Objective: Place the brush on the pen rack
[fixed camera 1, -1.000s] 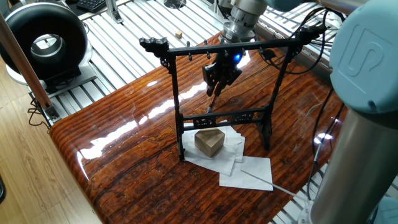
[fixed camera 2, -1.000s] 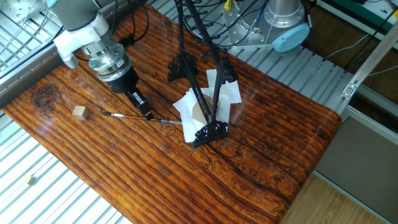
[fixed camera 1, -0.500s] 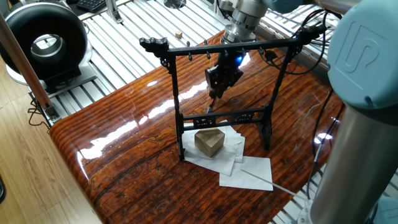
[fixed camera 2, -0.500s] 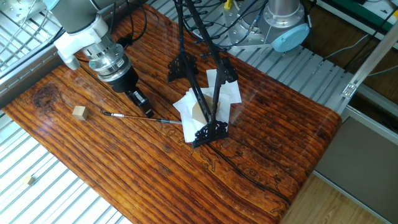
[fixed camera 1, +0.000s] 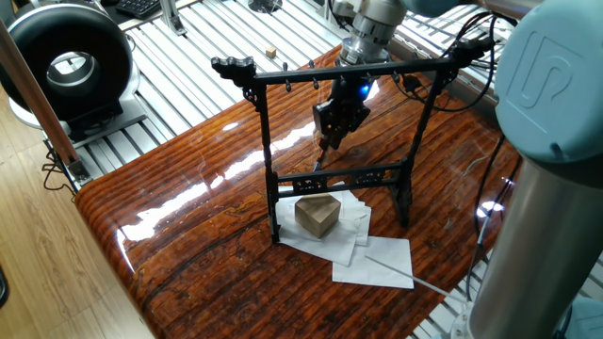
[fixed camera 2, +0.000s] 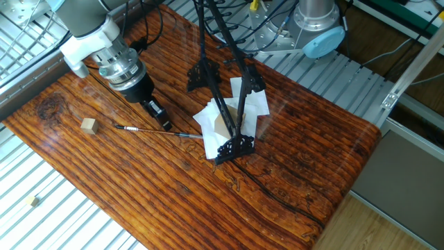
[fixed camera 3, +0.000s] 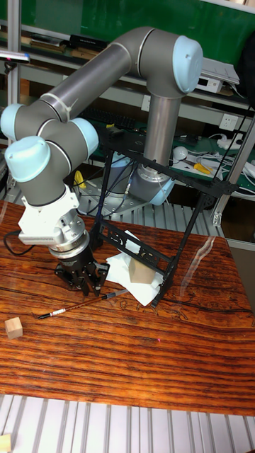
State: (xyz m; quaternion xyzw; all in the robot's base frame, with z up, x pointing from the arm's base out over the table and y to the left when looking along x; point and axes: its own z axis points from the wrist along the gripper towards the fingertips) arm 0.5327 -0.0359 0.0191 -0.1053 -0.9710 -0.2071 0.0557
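Note:
The brush (fixed camera 2: 149,130) lies flat on the wooden table, a thin dark shaft pointing toward the pen rack; the tall fixed view shows the brush (fixed camera 3: 74,306) running up to the right. My gripper (fixed camera 2: 165,126) hangs just above its middle, fingers pointing down, open and holding nothing. In the tall fixed view the gripper (fixed camera 3: 86,289) hovers a little above the shaft. The pen rack (fixed camera 1: 339,73) is a tall black frame standing upright, with my gripper (fixed camera 1: 328,143) behind it. Nothing hangs from the pen rack (fixed camera 3: 170,170) pegs.
A tan wooden block (fixed camera 1: 317,215) sits on white paper sheets (fixed camera 1: 377,256) beneath the rack. A small wooden cube (fixed camera 2: 88,125) lies left of the brush. A black round device (fixed camera 1: 66,61) stands off the table at the far left.
My gripper has barely moved. The brush stayed on the table and the rack has not moved.

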